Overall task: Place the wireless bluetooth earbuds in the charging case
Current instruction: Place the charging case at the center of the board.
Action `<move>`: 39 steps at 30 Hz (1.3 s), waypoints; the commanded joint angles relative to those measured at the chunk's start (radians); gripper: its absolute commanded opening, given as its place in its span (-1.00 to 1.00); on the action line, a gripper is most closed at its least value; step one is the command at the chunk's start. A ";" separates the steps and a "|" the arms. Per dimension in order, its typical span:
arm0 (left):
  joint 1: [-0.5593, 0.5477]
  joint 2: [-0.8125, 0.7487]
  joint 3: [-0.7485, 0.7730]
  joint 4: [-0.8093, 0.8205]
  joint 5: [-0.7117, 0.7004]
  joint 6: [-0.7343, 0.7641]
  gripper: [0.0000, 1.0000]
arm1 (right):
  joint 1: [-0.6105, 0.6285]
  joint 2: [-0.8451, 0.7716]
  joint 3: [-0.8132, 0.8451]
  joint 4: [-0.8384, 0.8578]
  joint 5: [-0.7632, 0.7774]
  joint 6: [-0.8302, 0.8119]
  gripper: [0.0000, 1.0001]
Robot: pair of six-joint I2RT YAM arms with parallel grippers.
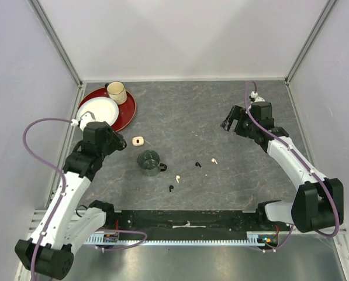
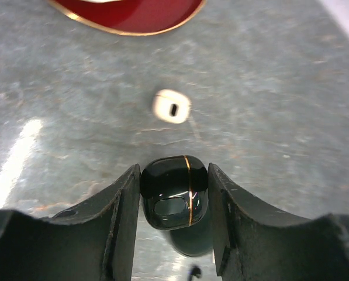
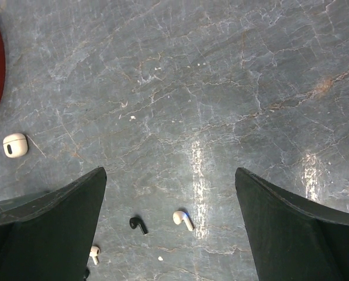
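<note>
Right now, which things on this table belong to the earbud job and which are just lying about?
For the job: black stemmed earbuds, white stemmed earbuds, glossy black gold-banded charging case in the left gripper, small white charging case.
Lying about: dark green mug, round red plate, white dish, cream cup.

Top cam sits above and behind my bases, looking down at the whole table [image 1: 221, 123] from far off. Left wrist cam is super close, peeking out between the fingers of my left gripper [image 2: 174, 170], right over the black case [image 2: 174, 202]. Right wrist cam hangs lower, facing down. All three catch the white case [image 1: 138, 141] and red plate [image 1: 126, 114]; top and right also share the black earbud [image 3: 138, 225].
</note>
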 commanded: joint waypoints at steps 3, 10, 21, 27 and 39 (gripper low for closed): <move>-0.119 0.009 0.131 0.040 0.160 -0.006 -0.67 | 0.002 -0.070 -0.010 0.007 0.012 0.019 0.96; -0.424 0.231 0.225 0.169 0.072 -0.103 -0.67 | 0.002 -0.144 -0.049 -0.019 0.139 0.056 0.96; -0.501 0.783 0.428 0.344 0.146 -0.152 -0.67 | 0.002 -0.202 -0.103 -0.006 0.109 0.096 0.96; -0.504 1.004 0.606 0.346 0.184 -0.191 -0.67 | 0.000 -0.130 -0.106 0.048 -0.043 0.042 0.96; -0.521 1.228 0.758 0.292 0.192 -0.200 -0.40 | 0.026 -0.063 -0.112 0.053 -0.026 -0.045 0.96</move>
